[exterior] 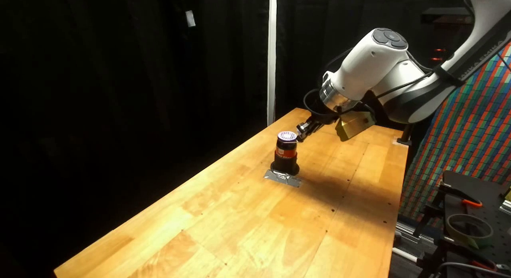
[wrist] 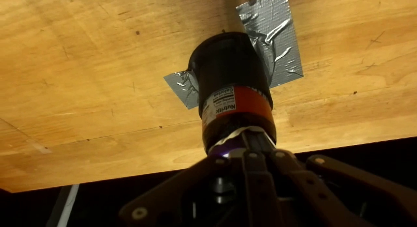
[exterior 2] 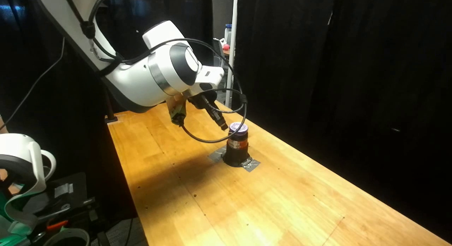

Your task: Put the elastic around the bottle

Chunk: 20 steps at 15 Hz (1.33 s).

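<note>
Over the table (exterior: 255, 222), my gripper (exterior: 301, 137) hangs at 2 o'clock of the bottle (exterior: 286, 152) standing upright there (in an exterior view), jaws pressed together, apparently pinching the elastic (wrist: 235, 132). Step in hand, I judge: looping; the elastic crosses near the bottle's top, far side hidden. Next: ease it down all round, then release.

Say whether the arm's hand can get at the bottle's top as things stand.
Probably yes: the hand is right by the top of the bottle; nothing solid shows in the way, just the pale elastic; duct tape lies at the base.
</note>
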Each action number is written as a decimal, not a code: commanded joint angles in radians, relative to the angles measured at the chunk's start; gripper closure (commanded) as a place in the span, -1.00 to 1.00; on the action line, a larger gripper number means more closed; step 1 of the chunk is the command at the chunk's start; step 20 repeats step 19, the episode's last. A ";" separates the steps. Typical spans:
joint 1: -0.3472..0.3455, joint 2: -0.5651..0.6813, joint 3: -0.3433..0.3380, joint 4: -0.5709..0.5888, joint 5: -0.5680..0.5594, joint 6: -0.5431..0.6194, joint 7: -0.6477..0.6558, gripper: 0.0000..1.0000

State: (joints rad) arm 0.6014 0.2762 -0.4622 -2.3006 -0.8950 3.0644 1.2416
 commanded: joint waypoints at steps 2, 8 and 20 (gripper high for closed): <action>0.112 0.014 -0.114 -0.003 -0.179 0.055 0.209 1.00; 0.293 0.072 -0.307 0.106 -0.575 0.031 0.627 1.00; 0.086 0.030 -0.106 -0.031 -0.739 0.200 0.797 0.01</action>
